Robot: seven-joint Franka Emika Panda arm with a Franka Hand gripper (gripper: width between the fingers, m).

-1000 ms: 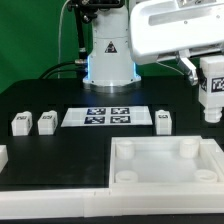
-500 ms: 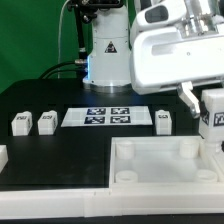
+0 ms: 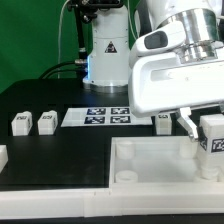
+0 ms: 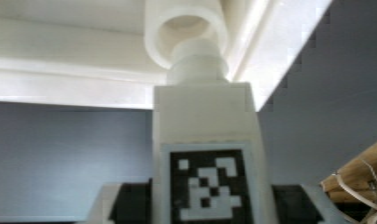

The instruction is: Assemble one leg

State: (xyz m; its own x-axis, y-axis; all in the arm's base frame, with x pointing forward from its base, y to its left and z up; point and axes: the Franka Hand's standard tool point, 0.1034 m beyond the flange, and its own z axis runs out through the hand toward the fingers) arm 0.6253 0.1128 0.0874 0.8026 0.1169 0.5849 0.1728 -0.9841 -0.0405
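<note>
My gripper is shut on a leg, a small white block with a black-and-white marker, and holds it upright over the near right corner of the large white tray-like part. In the wrist view the leg fills the middle between the dark fingers. Its narrow tip reaches to a round corner socket of the tray; I cannot tell whether it is inside. Three more legs stand on the black table: two at the exterior view's left and one behind the tray.
The marker board lies flat at the back middle, in front of the robot base. Another white part shows at the exterior view's left edge. The arm's white body hangs over the right side.
The arm has come down with the leg in its gripper, from well above the table to just over the tray's near right corner. The other parts have not moved.
</note>
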